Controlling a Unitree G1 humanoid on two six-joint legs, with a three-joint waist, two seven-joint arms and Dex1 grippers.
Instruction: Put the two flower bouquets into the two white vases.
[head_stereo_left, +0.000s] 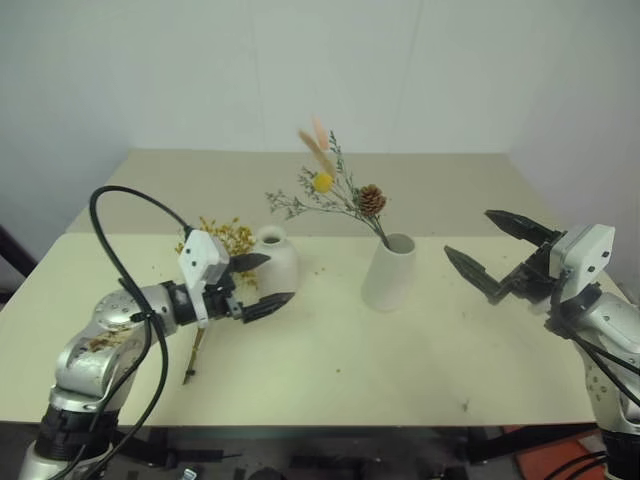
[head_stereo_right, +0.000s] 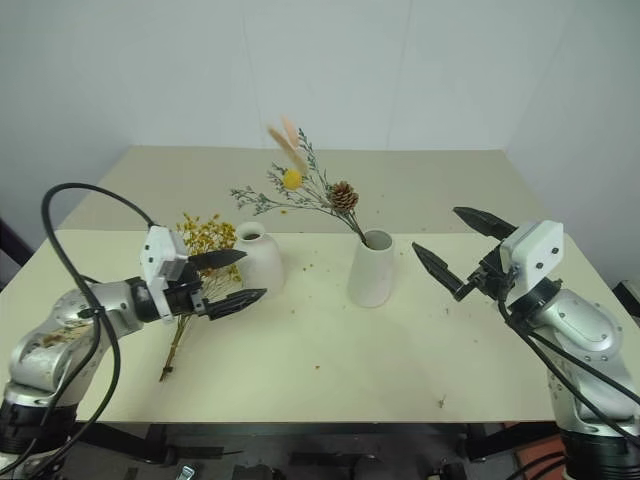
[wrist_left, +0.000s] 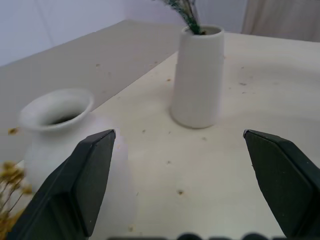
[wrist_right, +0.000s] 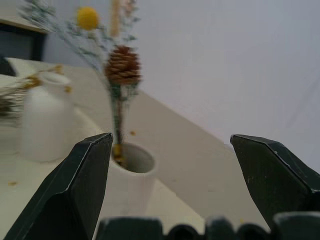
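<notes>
The yellow-orange bouquet (head_stereo_left: 228, 237) lies flat on the table, its brown stems (head_stereo_right: 172, 352) running toward the near edge, just left of the rounded white vase (head_stereo_right: 255, 258). The grey-green sprig (head_stereo_left: 340, 190) with pine cone, yellow ball and pink plumes stands in the taller tapered vase (head_stereo_left: 390, 272). My left gripper (head_stereo_right: 245, 275) hangs open and empty at the rounded vase's near-left side, above the bouquet's stems. My right gripper (head_stereo_left: 467, 231) is open and empty to the right of the tapered vase, apart from it and pointing toward it. In the left wrist view the tapered vase shows between my fingers (wrist_left: 85, 185), the rounded one partly behind the left finger.
Small flower crumbs dot the beige table (head_stereo_left: 330, 370) around the vases. A black cable (head_stereo_left: 115, 250) loops over my left arm. The table ends at a white wall behind and at its near edge below my arms.
</notes>
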